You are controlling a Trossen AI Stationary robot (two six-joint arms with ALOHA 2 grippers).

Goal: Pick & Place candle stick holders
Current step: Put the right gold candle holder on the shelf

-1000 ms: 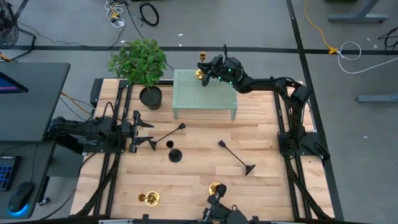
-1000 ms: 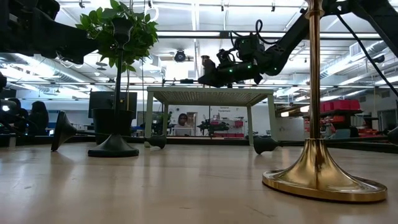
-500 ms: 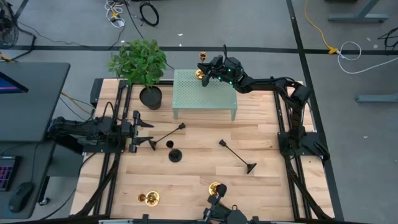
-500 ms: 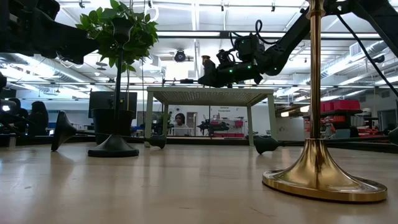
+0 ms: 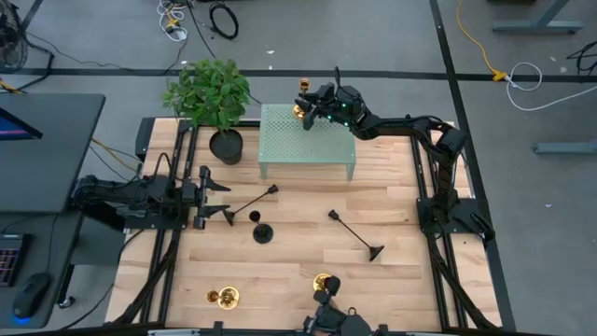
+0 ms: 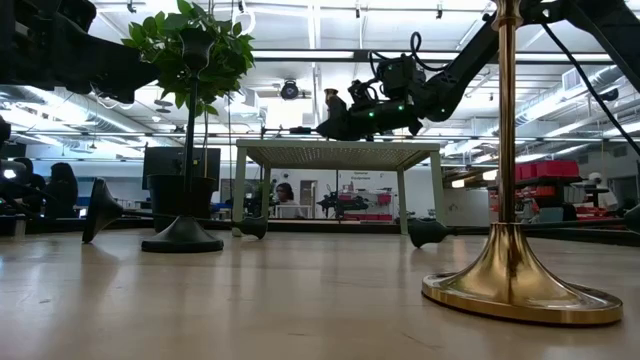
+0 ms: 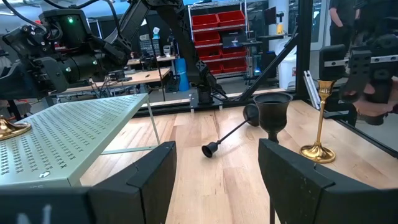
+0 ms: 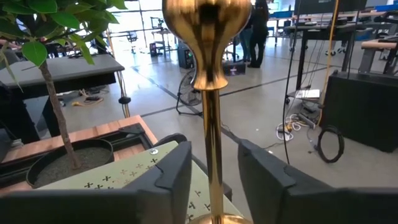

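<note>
A gold candle stick holder (image 8: 211, 112) stands upright by its round base (image 5: 299, 111) on the far edge of the green perforated stand (image 5: 308, 140), a little left of its middle. My right gripper (image 8: 213, 180) is open, one finger on each side of its stem with a gap on both sides; it reaches in level from the table's right (image 5: 311, 104). Two more gold holders (image 5: 224, 297) (image 5: 324, 281) stand near the front edge. One black holder (image 5: 263, 233) stands upright and two (image 5: 252, 202) (image 5: 354, 233) lie on the table. My left gripper (image 5: 207, 196) waits open at the table's left.
A black plant pot with green leaves (image 5: 225, 145) stands left of the stand at the far edge. The stand's top right of the gold holder is bare. Bare wood lies between the lying black holders and the stand. A black arm-like thing reaches in at the near edge.
My right gripper has opened around the gold holder's stem and let go of it, without moving away. The holder stays upright on the stand's far edge.
</note>
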